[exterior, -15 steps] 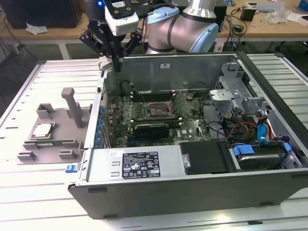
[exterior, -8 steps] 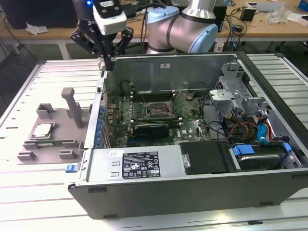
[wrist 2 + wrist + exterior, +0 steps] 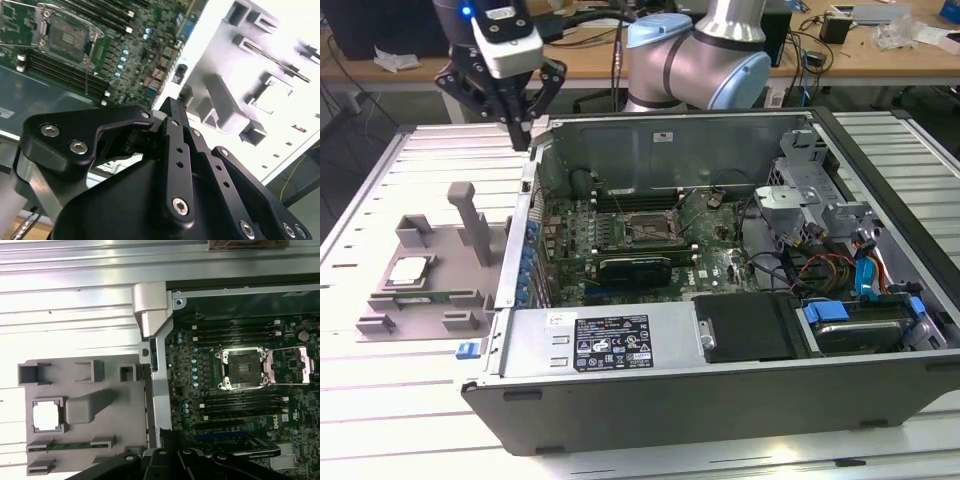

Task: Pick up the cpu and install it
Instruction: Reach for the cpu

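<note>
Toward the exterior view's left edge of the ribbed white metal table [image 3: 360, 400] sits a grey plastic fixture [image 3: 470, 222]. The small square silvery cpu [image 3: 408, 270] lies in its recess, with a thin green memory stick in front and a grey holder block behind. The black two-fingered gripper [image 3: 524, 135] hangs above the far corner of the open grey computer case [image 3: 720, 400], fingers pressed together around nothing. Inside the case, the metal-framed dark socket [image 3: 645, 228] lies exposed.
</note>
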